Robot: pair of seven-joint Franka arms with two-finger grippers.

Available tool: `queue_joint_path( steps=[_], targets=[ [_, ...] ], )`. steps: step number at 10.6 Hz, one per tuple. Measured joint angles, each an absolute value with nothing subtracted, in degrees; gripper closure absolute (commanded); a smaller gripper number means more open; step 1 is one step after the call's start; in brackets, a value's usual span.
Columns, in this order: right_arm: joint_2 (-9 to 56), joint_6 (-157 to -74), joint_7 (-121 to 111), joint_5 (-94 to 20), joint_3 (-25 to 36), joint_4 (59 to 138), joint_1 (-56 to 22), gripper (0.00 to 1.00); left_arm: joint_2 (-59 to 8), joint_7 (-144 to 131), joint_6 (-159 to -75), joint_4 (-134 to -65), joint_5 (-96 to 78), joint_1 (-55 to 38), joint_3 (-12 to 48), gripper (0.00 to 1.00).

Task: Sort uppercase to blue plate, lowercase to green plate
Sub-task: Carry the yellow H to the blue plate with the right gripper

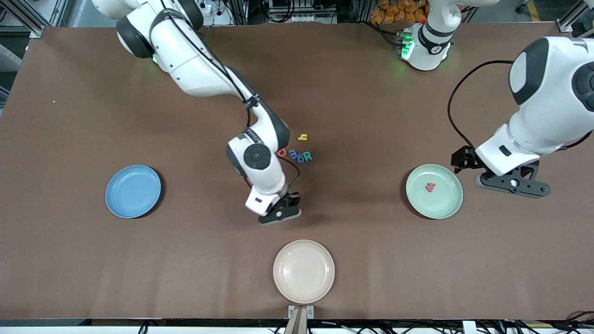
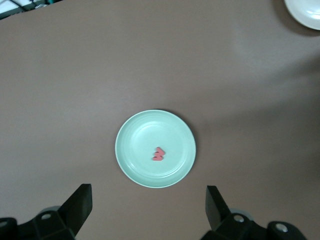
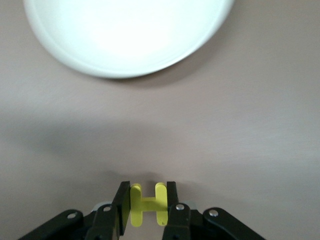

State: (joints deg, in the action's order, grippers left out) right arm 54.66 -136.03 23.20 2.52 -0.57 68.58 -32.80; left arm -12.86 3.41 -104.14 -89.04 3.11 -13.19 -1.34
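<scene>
Yellow H, pinched by right claw, partly hidden.

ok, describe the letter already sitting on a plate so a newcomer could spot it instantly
Start at the round pale mint-green plate toward the left arm's end of the table, beside the open left pincer. On it lies the small red foam letter w, alone. Every other loose letter is in the cluster on the bare brown table, and the two other plates hold none.
</scene>
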Motion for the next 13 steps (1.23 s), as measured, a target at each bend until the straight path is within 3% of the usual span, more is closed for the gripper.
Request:
queue_joint_path(
  steps=[5,8,11,13],
  targets=[
    [48.7,-119.5,23.2,2.6,0.8,68.4,-28.5,1.0,-13.2,-0.2,-102.4,-91.5,2.8,-18.2,5.0,0.0],
    [47.5,-109.8,23.3,2.6,2.5,68.4,-24.4,1.0,-17.0,-3.8,-104.9,-92.6,2.9,-22.5,9.8,0.0],
    [47.0,-104.3,20.9,2.6,3.6,69.2,-20.6,1.0,-22.1,-13.3,-110.8,-92.9,5.7,-28.0,13.9,0.0],
    [44.3,-104.4,15.9,2.7,3.9,73.8,-17.8,1.0,-26.1,-15.4,-113.9,-93.0,8.6,-32.1,14.3,0.0]
  ],
)
